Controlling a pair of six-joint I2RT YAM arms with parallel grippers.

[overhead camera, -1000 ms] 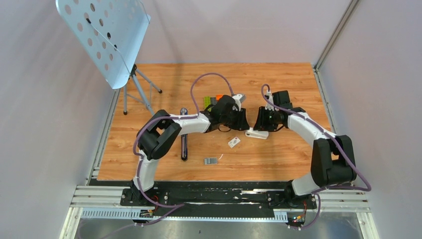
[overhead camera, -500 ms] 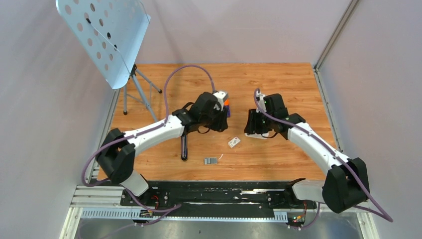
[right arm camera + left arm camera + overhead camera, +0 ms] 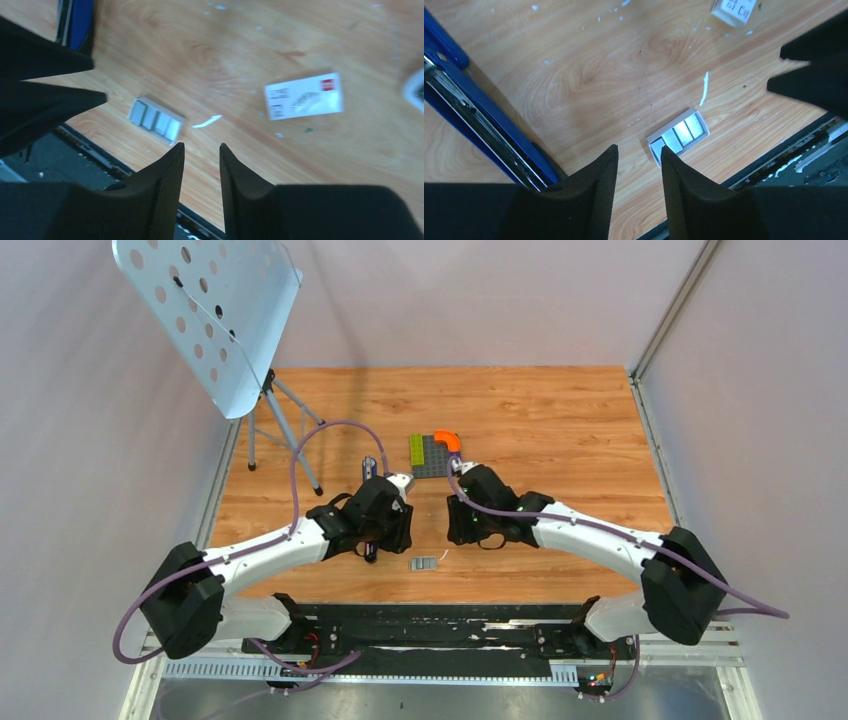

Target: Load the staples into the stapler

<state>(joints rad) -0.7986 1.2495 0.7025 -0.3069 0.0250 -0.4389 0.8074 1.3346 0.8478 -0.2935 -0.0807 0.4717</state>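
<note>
The staples are a short grey ridged strip (image 3: 423,563) lying near the table's front edge. It also shows in the left wrist view (image 3: 678,136) and the right wrist view (image 3: 156,120). Their small white printed box (image 3: 305,96) lies flat close by and shows in the left wrist view (image 3: 734,10). The blue stapler (image 3: 479,125) lies opened to the left, mostly under my left arm (image 3: 370,466). My left gripper (image 3: 638,152) hovers just left of the strip, open and empty (image 3: 398,538). My right gripper (image 3: 201,147) hovers just right of it, narrowly open and empty (image 3: 456,535).
A multicoloured block plate (image 3: 432,452) lies behind the grippers. A perforated music stand (image 3: 210,310) on a tripod (image 3: 290,430) stands at the far left. A white rounded object (image 3: 415,85) shows at the right edge of the right wrist view. The black base rail (image 3: 430,625) runs along the front.
Both arms have swung from the middle of the table toward the near edge. Both grippers now hang either side of the staple strip. The block plate is uncovered.
</note>
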